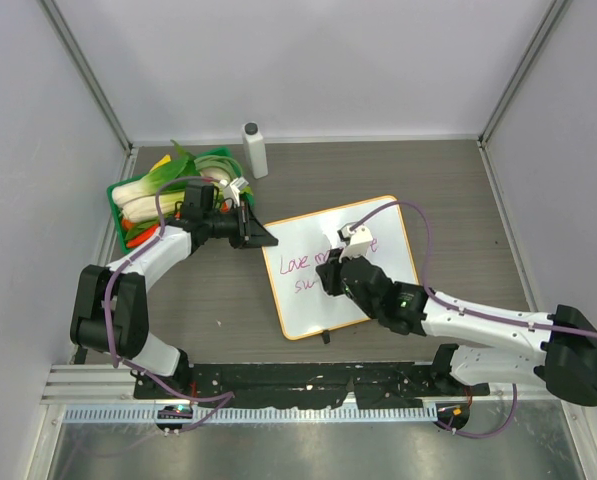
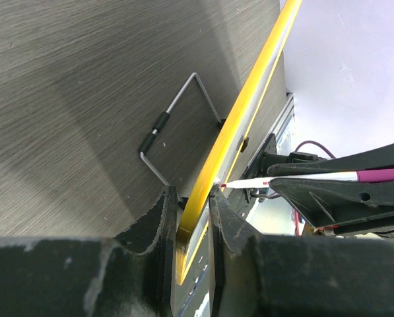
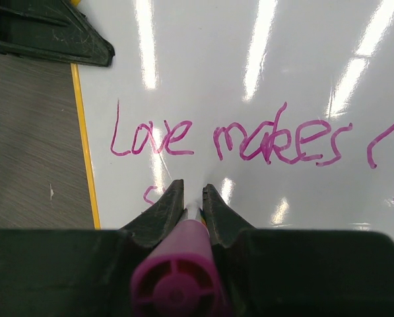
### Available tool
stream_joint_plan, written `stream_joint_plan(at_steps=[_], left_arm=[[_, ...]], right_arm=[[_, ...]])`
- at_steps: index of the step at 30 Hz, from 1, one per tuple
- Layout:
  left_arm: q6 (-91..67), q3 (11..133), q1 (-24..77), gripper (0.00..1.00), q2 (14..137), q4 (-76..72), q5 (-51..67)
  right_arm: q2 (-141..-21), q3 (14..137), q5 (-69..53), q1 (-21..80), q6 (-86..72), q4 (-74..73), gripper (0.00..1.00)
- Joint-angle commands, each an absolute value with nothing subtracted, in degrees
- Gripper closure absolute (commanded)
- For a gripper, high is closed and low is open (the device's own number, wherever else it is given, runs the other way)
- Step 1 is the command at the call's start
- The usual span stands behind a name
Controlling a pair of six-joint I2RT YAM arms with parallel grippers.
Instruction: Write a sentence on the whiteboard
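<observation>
The whiteboard is tilted up above the table right of centre, white with a thin orange frame. On it the sentence in magenta cursive reads "Love makes", with further strokes at the right edge and an "s" starting a second line. My left gripper is shut on the board's left edge, one finger on each side of the frame. My right gripper is over the second line, shut on a magenta marker. Its tip points down at the board surface. The left wrist view shows the marker from the side.
A green tray of leafy vegetables sits at the back left, beside my left arm. A white bottle stands to the right of it near the back wall. A wire foot sticks out under the board. Grey walls enclose the table.
</observation>
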State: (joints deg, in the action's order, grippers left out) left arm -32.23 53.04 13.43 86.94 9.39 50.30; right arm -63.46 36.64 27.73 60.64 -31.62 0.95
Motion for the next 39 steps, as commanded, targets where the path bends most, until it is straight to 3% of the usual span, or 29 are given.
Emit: stream_joint_plan(at_steps=[1, 18, 39], left_arm=[[-29.3, 50.9, 14.2, 1.00, 88.4, 14.5, 40.6], [-29.2, 50.9, 14.2, 1.00, 88.2, 14.6, 40.7], [-29.3, 51.0, 14.3, 1.00, 88.5, 14.2, 40.9]], right_arm=[[-64.9, 39.5, 32.9, 60.3, -29.7, -0.4, 0.99], [-58.7, 38.8, 30.6, 60.1, -29.5, -0.5, 0.99], [-64.0, 39.6, 26.7, 59.8, -30.5, -0.7, 0.98]])
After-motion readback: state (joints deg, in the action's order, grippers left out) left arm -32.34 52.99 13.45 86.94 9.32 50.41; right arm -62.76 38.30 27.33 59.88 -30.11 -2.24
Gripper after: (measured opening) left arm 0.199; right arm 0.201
